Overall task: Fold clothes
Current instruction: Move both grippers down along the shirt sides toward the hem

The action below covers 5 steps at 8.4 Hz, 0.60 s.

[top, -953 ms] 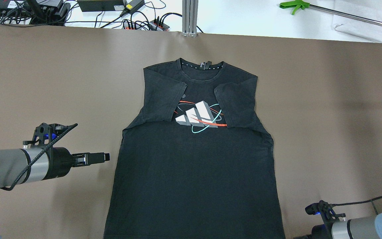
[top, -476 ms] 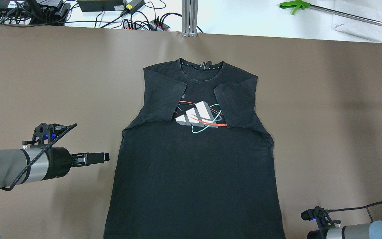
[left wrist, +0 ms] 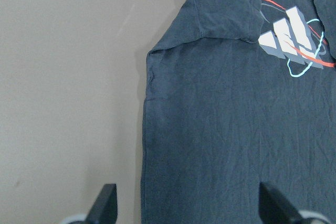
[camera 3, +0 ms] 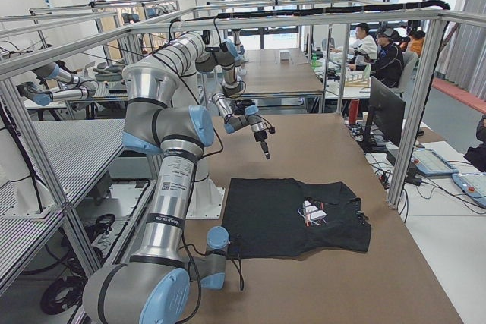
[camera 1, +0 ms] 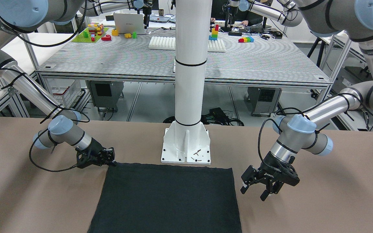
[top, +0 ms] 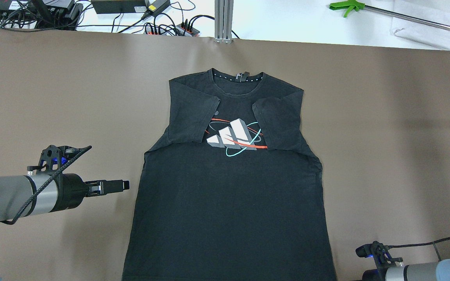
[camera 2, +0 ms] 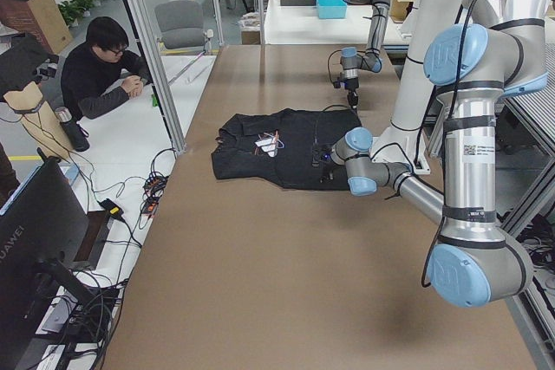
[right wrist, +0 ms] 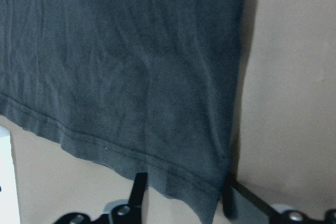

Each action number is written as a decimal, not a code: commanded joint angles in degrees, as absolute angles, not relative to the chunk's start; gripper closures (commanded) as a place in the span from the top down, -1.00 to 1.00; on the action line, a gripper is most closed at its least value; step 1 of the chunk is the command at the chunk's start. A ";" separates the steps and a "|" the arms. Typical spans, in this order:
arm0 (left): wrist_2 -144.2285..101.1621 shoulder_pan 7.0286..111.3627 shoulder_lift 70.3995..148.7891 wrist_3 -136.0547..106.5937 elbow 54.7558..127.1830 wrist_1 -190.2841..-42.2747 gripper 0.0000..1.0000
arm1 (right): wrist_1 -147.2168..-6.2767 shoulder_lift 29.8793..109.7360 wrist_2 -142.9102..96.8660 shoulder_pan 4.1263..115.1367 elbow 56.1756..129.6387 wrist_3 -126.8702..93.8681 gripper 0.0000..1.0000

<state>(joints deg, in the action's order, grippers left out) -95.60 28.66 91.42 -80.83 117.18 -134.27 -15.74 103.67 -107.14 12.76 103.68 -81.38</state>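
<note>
Black shirt (top: 229,195) lies flat on the table (top: 53,97), collar at 12 o'clock, sleeves folded inward, likely ahead of a lengthwise fold. Left gripper (top: 124,184), fingers apart, hovers off its 9 o'clock edge. Right gripper (camera 1: 110,161), fingers apart, straddles the 5 o'clock hem corner, probably to pinch it.

A black T-shirt (top: 229,203) is spread flat at the centre of the overhead view, collar uppermost, sleeves folded inward over a white, red and teal print.
</note>
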 commanded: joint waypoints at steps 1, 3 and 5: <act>-95.54 28.39 91.58 -80.77 116.98 -134.38 0.89 | -15.64 104.15 -107.05 13.01 103.62 -81.47 -1.00; -95.62 28.30 91.41 -80.86 117.51 -134.56 0.89 | -12.24 104.94 -107.23 13.10 103.62 -81.47 -1.00; -91.44 21.49 87.74 -80.86 121.18 -134.56 0.89 | -10.55 105.12 -107.40 13.27 103.54 -81.47 -1.00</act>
<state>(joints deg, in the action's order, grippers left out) -95.24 26.89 90.89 -80.85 118.27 -134.52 -12.36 104.90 -107.21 13.13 103.60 -81.47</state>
